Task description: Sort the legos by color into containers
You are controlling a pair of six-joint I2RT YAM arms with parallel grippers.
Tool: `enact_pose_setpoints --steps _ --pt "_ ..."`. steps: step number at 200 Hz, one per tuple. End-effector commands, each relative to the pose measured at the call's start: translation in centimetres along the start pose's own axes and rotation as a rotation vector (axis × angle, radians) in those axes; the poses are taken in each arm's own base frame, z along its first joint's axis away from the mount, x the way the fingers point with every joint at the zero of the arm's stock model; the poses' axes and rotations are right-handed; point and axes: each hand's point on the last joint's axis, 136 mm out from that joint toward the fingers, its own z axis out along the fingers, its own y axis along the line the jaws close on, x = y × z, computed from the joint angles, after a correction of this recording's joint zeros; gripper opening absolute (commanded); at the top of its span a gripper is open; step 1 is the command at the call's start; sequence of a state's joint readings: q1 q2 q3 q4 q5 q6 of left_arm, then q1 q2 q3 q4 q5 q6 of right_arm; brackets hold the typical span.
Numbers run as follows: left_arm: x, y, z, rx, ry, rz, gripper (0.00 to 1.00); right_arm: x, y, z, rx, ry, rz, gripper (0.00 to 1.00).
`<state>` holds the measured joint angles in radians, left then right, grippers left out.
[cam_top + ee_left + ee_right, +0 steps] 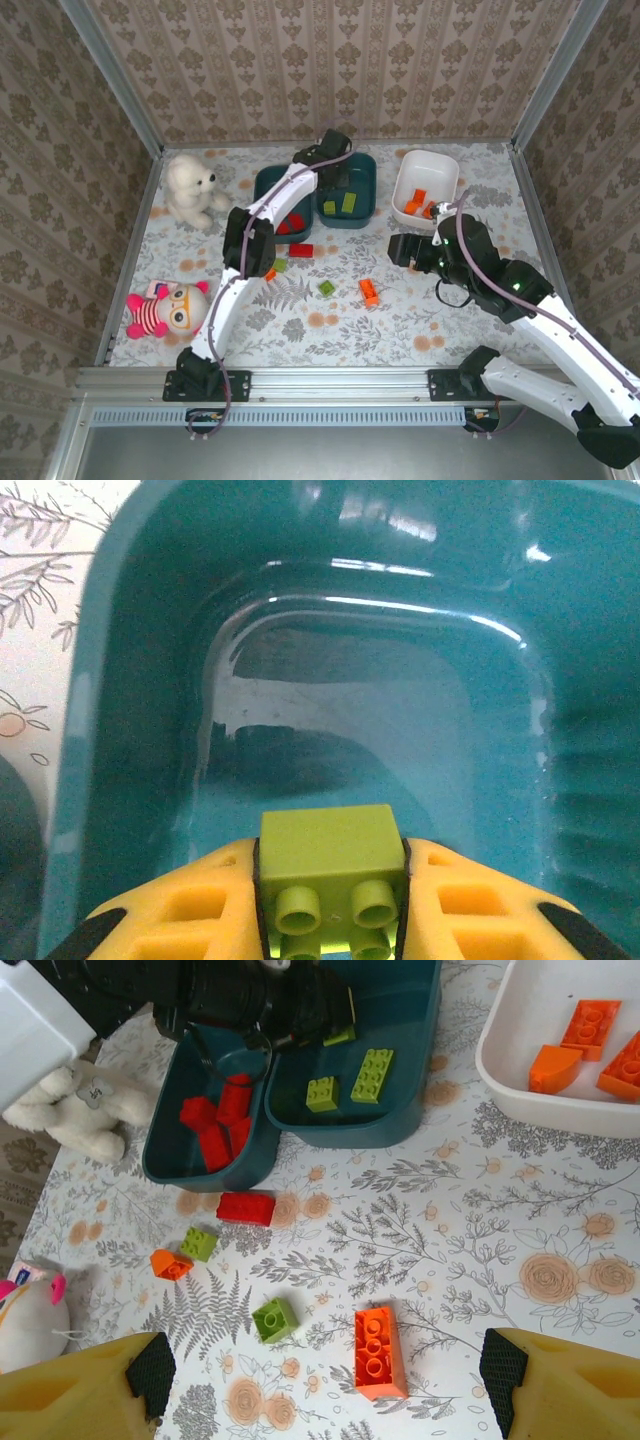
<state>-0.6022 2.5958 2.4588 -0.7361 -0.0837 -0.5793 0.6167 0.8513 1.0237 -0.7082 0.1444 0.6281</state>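
A: Right, where is the brick that's in hand?

B: The left gripper (332,905) has its yellow fingers clamped on a small light green studded plastic brick (330,850). They press on its two opposite flat sides, with the studs facing the wrist camera. The brick hangs over the inside of a dark teal rounded plastic tub (120,700), the one that, seen from above, holds two other green bricks.

A: How will it handle?

B: I judge it light and rigid, with smooth, glossy walls. It won't crush, but it could twist or slip if pinched at a corner or across the studs. The flat side walls, taken squarely as here, are the safe hold.

A: And the other arm?

B: The right gripper (320,1390) hovers over the flower-printed table (560,1210) with its fingers wide apart and nothing between them. Just ahead of it lies a long orange studded brick (379,1352), hollow underside up, with a light green square brick (274,1319) near it to the left.

A: What's the best grip on the orange one?

B: Across its narrow width at mid-length, so it doesn't pivot. I'd say it belongs in the white rounded plastic tub (505,1055) with the other orange pieces. A red rectangular brick (246,1207) lies just beside the second teal tub (160,1150), which holds red bricks.
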Motion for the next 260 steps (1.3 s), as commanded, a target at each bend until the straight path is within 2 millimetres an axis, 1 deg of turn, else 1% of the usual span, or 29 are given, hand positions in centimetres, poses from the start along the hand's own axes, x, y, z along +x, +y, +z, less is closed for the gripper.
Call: enact_pose_setpoints --steps 1,22,41,56,83,100,115,127,139,153,164,172,185,186,187,192,197,205,210,214,216,218,230,242,249,252,253,254,260 --pt "0.2 -0.1 0.2 -0.007 -0.002 -0.006 0.29 0.6 -0.5 0.1 0.006 0.020 0.011 0.83" --pt "0.5 -0.2 0.0 0.005 0.016 -0.021 0.38 0.4 -0.4 0.4 0.001 0.023 0.015 0.84" --pt "0.0 -0.5 -1.0 0.023 0.010 -0.033 0.48 0.2 -0.2 0.7 -0.001 0.031 0.009 0.84" --pt "-1.1 -0.9 -2.4 0.042 -0.013 -0.047 0.55 0.0 0.0 0.8 0.000 0.034 -0.003 0.84" --pt "-3.6 -2.2 -6.2 0.101 -0.076 -0.058 0.64 -0.6 0.2 0.8 0.008 0.036 -0.030 0.84" --pt "-5.4 -2.9 -9.5 0.141 -0.120 -0.081 0.65 -1.3 0.4 0.5 0.015 0.026 -0.049 0.83" --pt "-7.2 -3.2 -13.5 0.173 -0.175 -0.098 0.65 -2.1 0.7 0.4 0.022 0.016 -0.063 0.82" --pt "-8.2 -3.3 -17.0 0.195 -0.221 -0.101 0.65 -2.7 1.0 0.4 0.027 0.015 -0.079 0.82" --pt "-8.6 -3.0 -20.1 0.211 -0.261 -0.108 0.65 -3.1 1.4 0.8 0.027 0.020 -0.093 0.81" --pt "-8.4 -2.1 -23.6 0.224 -0.296 -0.115 0.65 -3.1 2.3 1.6 0.013 0.035 -0.126 0.80" --pt "-7.5 -0.8 -26.2 0.212 -0.312 -0.121 0.65 -2.8 3.6 2.5 -0.003 0.057 -0.169 0.80" --pt "-6.2 0.5 -27.6 0.189 -0.311 -0.128 0.65 -2.3 4.8 3.3 -0.018 0.080 -0.202 0.80" --pt "-3.6 2.9 -29.7 0.147 -0.308 -0.152 0.65 -1.2 6.9 4.9 -0.049 0.123 -0.258 0.80" --pt "-3.2 3.2 -29.4 0.139 -0.299 -0.153 0.65 -1.1 7.1 5.0 -0.052 0.126 -0.261 0.80" --pt "-3.2 3.3 -29.9 0.139 -0.305 -0.155 0.65 -1.0 7.3 5.1 -0.054 0.130 -0.266 0.80" --pt "-1.9 4.5 -30.7 0.120 -0.304 -0.170 0.65 -0.4 8.1 5.9 -0.065 0.149 -0.283 0.80" --pt "-0.3 5.8 -30.7 0.089 -0.286 -0.184 0.65 0.2 9.0 6.6 -0.079 0.167 -0.296 0.80" --pt "2.0 7.8 -31.8 0.051 -0.286 -0.209 0.65 1.3 10.3 7.8 -0.103 0.201 -0.312 0.80" --pt "3.5 9.3 -32.1 0.017 -0.277 -0.227 0.64 2.1 11.1 8.5 -0.117 0.224 -0.319 0.80" --pt "4.6 10.4 -33.0 0.001 -0.285 -0.245 0.64 2.5 11.8 8.8 -0.132 0.234 -0.324 0.80" --pt "5.3 11.0 -33.2 -0.015 -0.282 -0.254 0.64 3.1 12.0 9.6 -0.125 0.256 -0.331 0.80" --pt "5.9 11.6 -33.4 -0.028 -0.283 -0.261 0.64 3.6 12.3 10.0 -0.127 0.269 -0.336 0.80" --pt "9.7 14.9 -34.8 -0.089 -0.284 -0.314 0.64 5.6 14.0 11.9 -0.140 0.333 -0.363 0.80" --pt "13.3 17.7 -36.1 -0.132 -0.281 -0.356 0.64 7.6 15.9 13.6 -0.155 0.389 -0.396 0.80" --pt "15.3 19.2 -36.9 -0.161 -0.282 -0.383 0.63 8.4 17.0 14.5 -0.165 0.415 -0.412 0.80" --pt "16.1 19.8 -37.1 -0.175 -0.277 -0.391 0.63 9.2 17.2 15.0 -0.162 0.435 -0.422 0.80" --pt "16.3 20.0 -37.3 -0.176 -0.280 -0.395 0.63 9.0 17.6 15.0 -0.169 0.430 -0.423 0.80" --pt "16.5 20.2 -37.5 -0.177 -0.281 -0.400 0.63 9.4 17.5 15.3 -0.165 0.443 -0.427 0.80" --pt "18.0 21.3 -38.1 -0.194 -0.279 -0.413 0.63 10.2 18.4 16.1 -0.169 0.463 -0.444 0.79"
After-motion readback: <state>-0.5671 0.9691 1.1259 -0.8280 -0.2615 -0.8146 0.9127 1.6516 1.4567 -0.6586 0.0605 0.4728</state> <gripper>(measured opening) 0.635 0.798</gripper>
